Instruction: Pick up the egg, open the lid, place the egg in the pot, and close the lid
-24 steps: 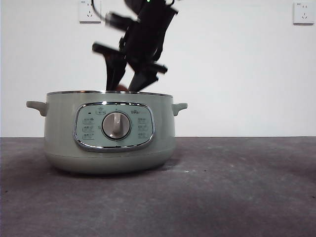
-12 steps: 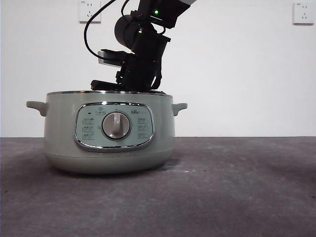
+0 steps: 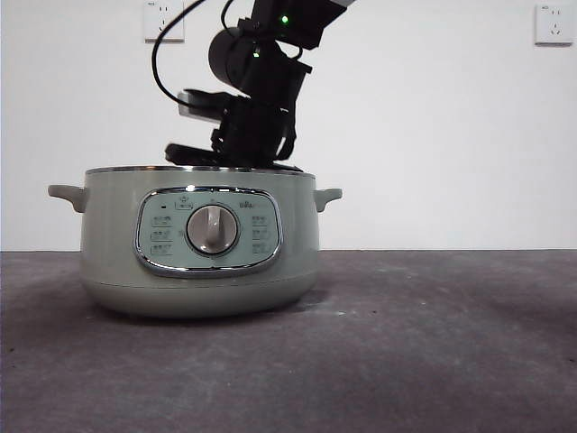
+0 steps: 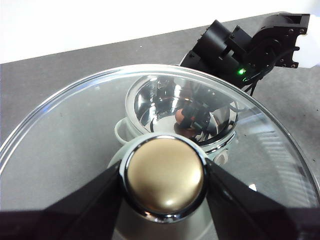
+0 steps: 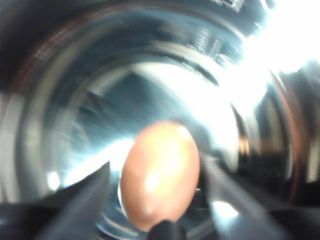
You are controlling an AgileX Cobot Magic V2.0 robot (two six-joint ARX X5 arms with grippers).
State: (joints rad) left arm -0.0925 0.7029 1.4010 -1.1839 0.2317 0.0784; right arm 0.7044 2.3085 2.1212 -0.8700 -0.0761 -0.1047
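Note:
The sage-green pot (image 3: pixel 108 244) stands open on the table. My right gripper (image 3: pixel 243 155) reaches down into it; its tips are hidden behind the rim in the front view. In the right wrist view the orange-brown egg (image 5: pixel 160 175) lies between my right gripper's (image 5: pixel 156 167) jaws, which stand slightly apart from it, over the shiny pot bottom. My left gripper (image 4: pixel 165 182) is shut on the knob (image 4: pixel 165 172) of the glass lid (image 4: pixel 70 140) and holds it above the pot (image 4: pixel 150 102). The egg (image 4: pixel 179 117) shows through the glass.
The grey table (image 3: pixel 433 343) stretches to the right of the pot. A white wall with two sockets (image 3: pixel 164 20) is behind. The right arm (image 4: pixel 240 45) leans over the pot's far rim.
My right gripper came down with the egg from above the rim into the pot one second ago. Since half a second ago it has barely moved.

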